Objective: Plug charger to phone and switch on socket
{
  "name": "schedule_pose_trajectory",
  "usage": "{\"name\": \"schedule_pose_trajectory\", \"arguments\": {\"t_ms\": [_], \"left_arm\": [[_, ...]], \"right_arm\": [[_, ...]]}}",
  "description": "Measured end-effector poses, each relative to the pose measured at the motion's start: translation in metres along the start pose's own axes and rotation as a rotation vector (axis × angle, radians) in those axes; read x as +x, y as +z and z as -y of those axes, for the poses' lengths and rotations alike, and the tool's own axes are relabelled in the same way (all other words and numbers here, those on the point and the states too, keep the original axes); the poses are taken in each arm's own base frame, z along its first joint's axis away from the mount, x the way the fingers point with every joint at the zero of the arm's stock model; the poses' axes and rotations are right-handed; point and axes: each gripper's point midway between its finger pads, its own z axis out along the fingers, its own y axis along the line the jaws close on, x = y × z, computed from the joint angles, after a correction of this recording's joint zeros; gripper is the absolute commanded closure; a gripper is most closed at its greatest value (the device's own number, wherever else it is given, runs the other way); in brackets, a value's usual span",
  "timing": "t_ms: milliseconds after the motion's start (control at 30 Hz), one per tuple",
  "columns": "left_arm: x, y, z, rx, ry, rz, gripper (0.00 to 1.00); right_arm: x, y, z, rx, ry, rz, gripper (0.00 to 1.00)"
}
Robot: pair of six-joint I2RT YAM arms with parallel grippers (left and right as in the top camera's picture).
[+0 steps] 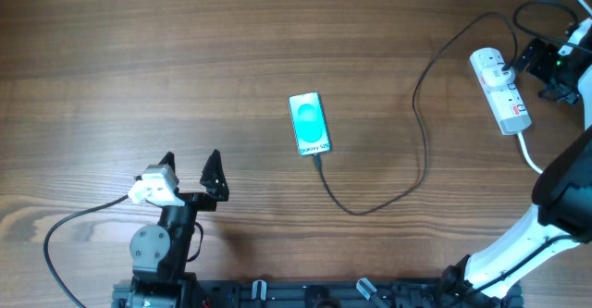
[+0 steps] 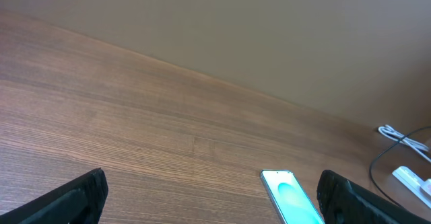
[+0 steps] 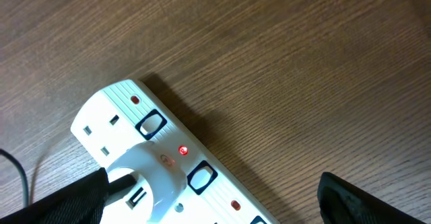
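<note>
The phone (image 1: 309, 123) is lying screen-up near the middle of the worktop (image 1: 185, 49). The charger (image 1: 422, 137) is running from its near end in a loose loop across to the socket (image 1: 500, 93) at the far right. The connector is looking seated in the phone, though it is too small for that to be certain.

The socket's long axis is running from the far side towards the near side, slightly slanted. The right arm (image 1: 564, 192) is being held just to the right of the socket, and the right jaws are spread wide and gripping nothing. In the wrist view the strip is lying between and beneath them, with its rocker switches (image 3: 201, 177) in a diagonal row.

The left arm (image 1: 162, 239) is sitting well apart at the front left. The left jaws are also wide and empty, and the phone is lying ahead to their right.

A red lamp (image 3: 182, 150) beside the plug (image 3: 145, 177) is glowing brighter than the other lamps, so the switch is being judged as probably on already. If a press is being called for, the right arm is much the nearer.
</note>
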Motion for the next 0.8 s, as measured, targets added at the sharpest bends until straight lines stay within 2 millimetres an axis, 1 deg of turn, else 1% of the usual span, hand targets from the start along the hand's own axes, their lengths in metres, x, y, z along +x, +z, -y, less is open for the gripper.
{"name": "schedule_pose_trajectory", "arguments": {"t_ms": [33, 133, 200, 233, 300, 333, 400, 433, 500, 600, 700, 800], "left_arm": [[0.000, 0.000, 0.000, 0.000, 0.000, 0.000, 0.00], [0.000, 0.000, 0.000, 0.000, 0.000, 0.000, 0.00], [0.000, 0.000, 0.000, 0.000, 0.000, 0.000, 0.00], [0.000, 0.000, 0.000, 0.000, 0.000, 0.000, 0.00], [0.000, 0.000, 0.000, 0.000, 0.000, 0.000, 0.00], [0.000, 0.000, 0.000, 0.000, 0.000, 0.000, 0.00], [0.000, 0.000, 0.000, 0.000, 0.000, 0.000, 0.00], [0.000, 0.000, 0.000, 0.000, 0.000, 0.000, 0.00], [0.000, 0.000, 0.000, 0.000, 0.000, 0.000, 0.00], [0.000, 0.000, 0.000, 0.000, 0.000, 0.000, 0.00], [0.000, 0.000, 0.000, 0.000, 0.000, 0.000, 0.00], [0.000, 0.000, 0.000, 0.000, 0.000, 0.001, 0.00]], "right_arm": [[-0.004, -0.007, -0.001, -0.002, -0.002, 0.016, 0.00], [-0.028, -0.056, -0.010, -0.013, -0.018, 0.130, 0.00], [-0.043, -0.094, -0.017, -0.022, -0.029, 0.217, 0.00], [-0.051, -0.120, -0.022, -0.028, -0.037, 0.272, 0.00], [-0.059, -0.157, -0.027, -0.037, -0.048, 0.351, 0.00], [-0.062, -0.172, -0.030, -0.040, -0.052, 0.383, 0.00], [-0.065, -0.197, -0.033, -0.045, -0.059, 0.435, 0.00], [-0.066, -0.205, -0.035, -0.047, -0.062, 0.453, 0.00], [-0.066, -0.211, -0.035, -0.048, -0.063, 0.464, 0.01], [-0.061, -0.206, -0.034, -0.047, -0.061, 0.452, 0.00], [-0.027, -0.178, -0.027, -0.037, -0.049, 0.362, 0.01], [0.027, -0.150, -0.018, -0.025, -0.033, 0.239, 0.00]]}}
